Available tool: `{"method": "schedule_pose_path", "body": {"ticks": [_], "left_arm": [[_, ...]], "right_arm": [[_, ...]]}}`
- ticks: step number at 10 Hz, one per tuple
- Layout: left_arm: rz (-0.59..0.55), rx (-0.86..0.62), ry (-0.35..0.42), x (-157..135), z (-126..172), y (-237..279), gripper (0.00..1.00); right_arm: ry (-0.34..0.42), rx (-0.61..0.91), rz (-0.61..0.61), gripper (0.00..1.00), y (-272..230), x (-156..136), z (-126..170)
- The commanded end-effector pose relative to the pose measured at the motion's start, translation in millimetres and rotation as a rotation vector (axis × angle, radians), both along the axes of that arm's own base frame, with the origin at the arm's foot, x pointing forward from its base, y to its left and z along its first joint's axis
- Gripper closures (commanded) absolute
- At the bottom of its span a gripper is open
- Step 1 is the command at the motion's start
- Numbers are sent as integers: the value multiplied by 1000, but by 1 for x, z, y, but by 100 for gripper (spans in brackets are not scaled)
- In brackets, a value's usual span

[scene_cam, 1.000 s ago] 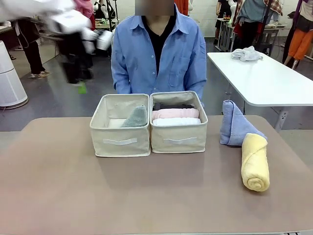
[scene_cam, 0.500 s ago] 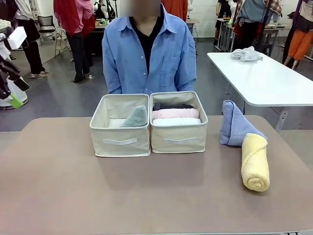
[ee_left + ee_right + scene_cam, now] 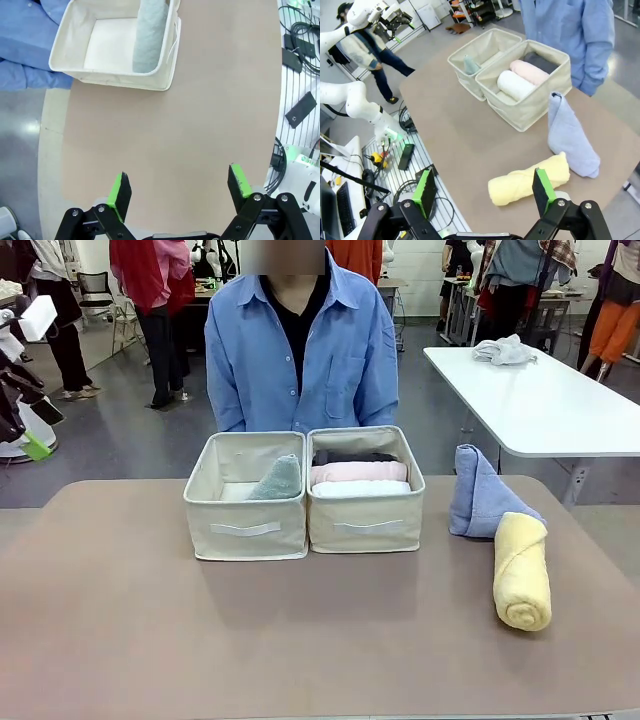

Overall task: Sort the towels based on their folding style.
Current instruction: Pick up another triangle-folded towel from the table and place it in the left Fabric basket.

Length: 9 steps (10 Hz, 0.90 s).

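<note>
The near half of the worktop (image 3: 150, 640) is open surface from the left edge almost to the right edge. The right gripper (image 3: 484, 189) hangs above the near right corner, fingers wide apart, gripping nothing. Below it the yellow roll (image 3: 522, 572) lies near the right edge, its far end at the base of the blue cone (image 3: 478, 495). The left gripper (image 3: 180, 182) is spread wide and grips nothing. One second ago the left arm swept above the far left corner; it is now off the left edge. The towels are unchanged. At the middle of the far edge, the left bin (image 3: 245, 525) holds the green cone (image 3: 278, 480). The right bin (image 3: 365, 520) holds the white roll (image 3: 360, 489), pink roll (image 3: 358, 472) and grey roll (image 3: 350, 456).
</note>
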<state>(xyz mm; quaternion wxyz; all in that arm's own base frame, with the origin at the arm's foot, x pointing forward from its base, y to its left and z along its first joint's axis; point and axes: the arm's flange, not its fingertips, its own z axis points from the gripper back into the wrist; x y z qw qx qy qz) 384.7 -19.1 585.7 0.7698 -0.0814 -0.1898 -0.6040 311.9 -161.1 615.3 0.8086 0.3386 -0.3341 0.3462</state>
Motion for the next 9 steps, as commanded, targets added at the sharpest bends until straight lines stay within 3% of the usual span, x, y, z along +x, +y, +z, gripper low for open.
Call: {"method": "schedule_pose_path", "body": {"ticks": [1,4,6,9], "left_arm": [[-2,3,8,-2,2,1,0],[0,0,0,0,0,0,0],[-90,-263,18,22,-6,64,0],[-33,-550,-108,24,10,174,0]], "right_arm": [[-12,12,11,0,1,0,-1],[-12,12,11,0,1,0,-1],[-12,12,11,0,1,0,-1],[-12,12,11,0,1,0,-1]]}}
